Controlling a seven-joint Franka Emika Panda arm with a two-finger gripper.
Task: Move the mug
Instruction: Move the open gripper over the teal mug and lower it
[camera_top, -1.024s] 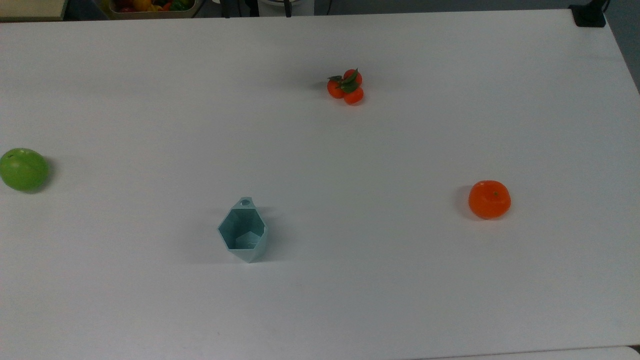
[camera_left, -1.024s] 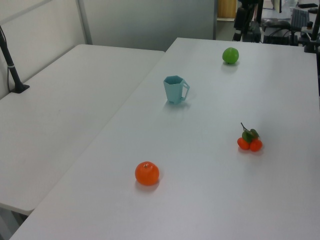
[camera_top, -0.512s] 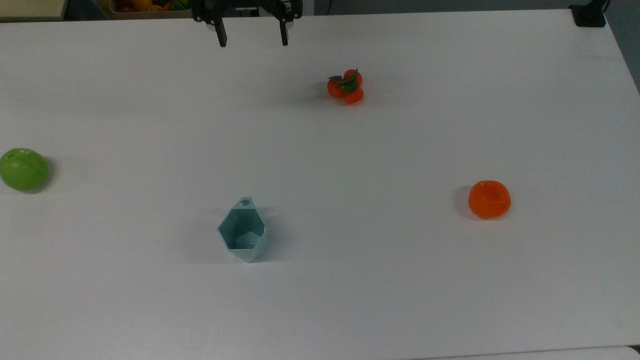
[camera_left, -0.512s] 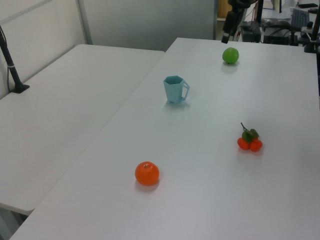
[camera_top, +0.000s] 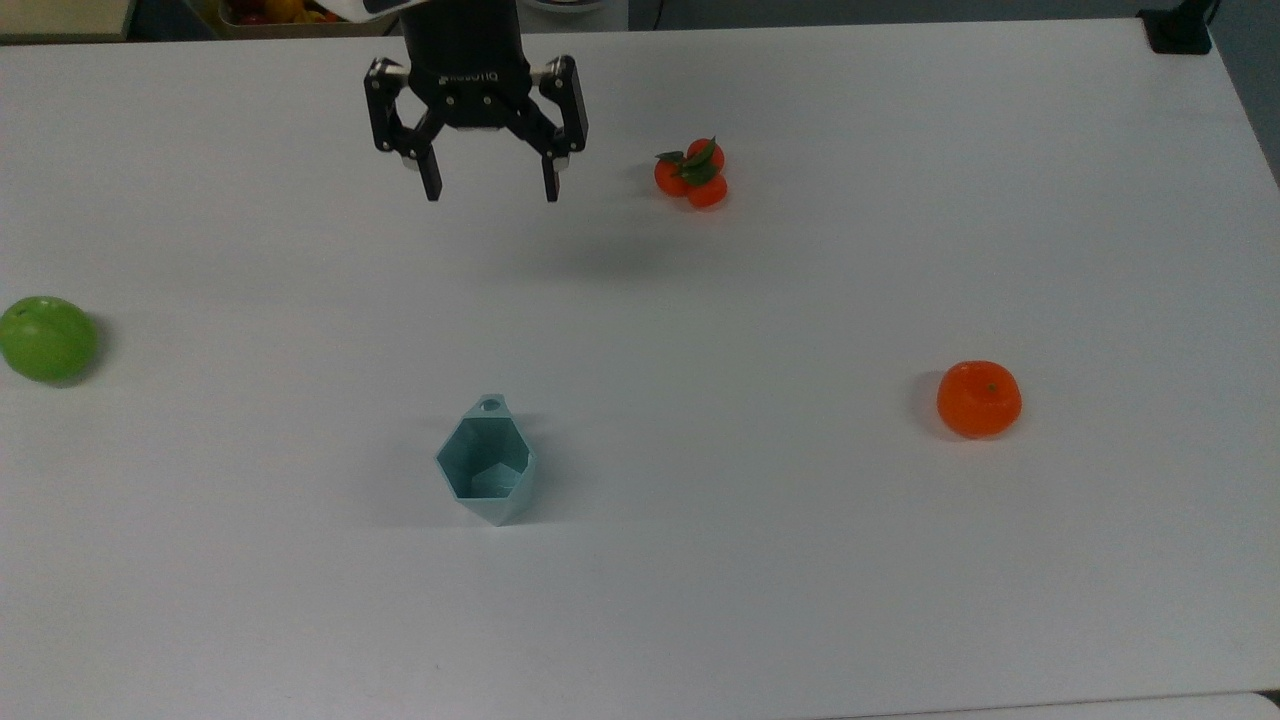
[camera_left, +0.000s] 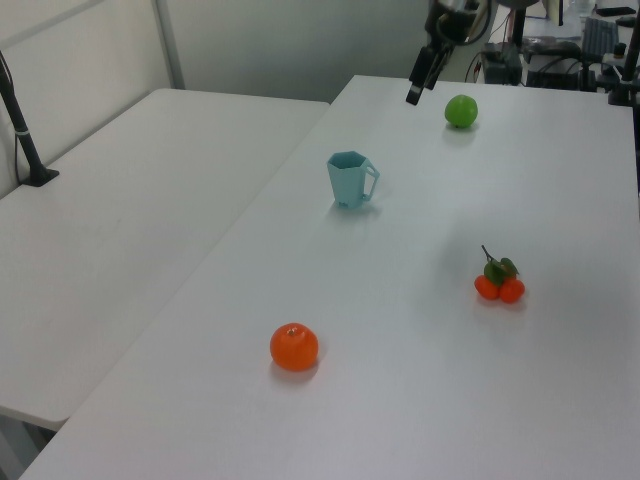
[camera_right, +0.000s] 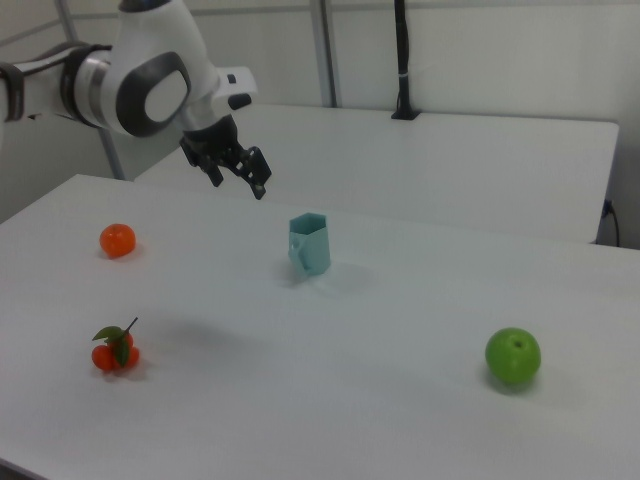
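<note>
While the top view shows the pincer (camera_top: 489, 188) spread wide w/ nothing held, the mug (camera_top: 486, 468) sits upright

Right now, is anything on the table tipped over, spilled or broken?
Nothing stands out. The mug stands upright and looks empty. The apple, the orange and the small orange cluster lie apart on the table. The tool hangs open above it, holding nothing.

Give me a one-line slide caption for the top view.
Open gripper hovers above the white table, far from the upright teal mug, green apple, orange and tangerine cluster.
</note>
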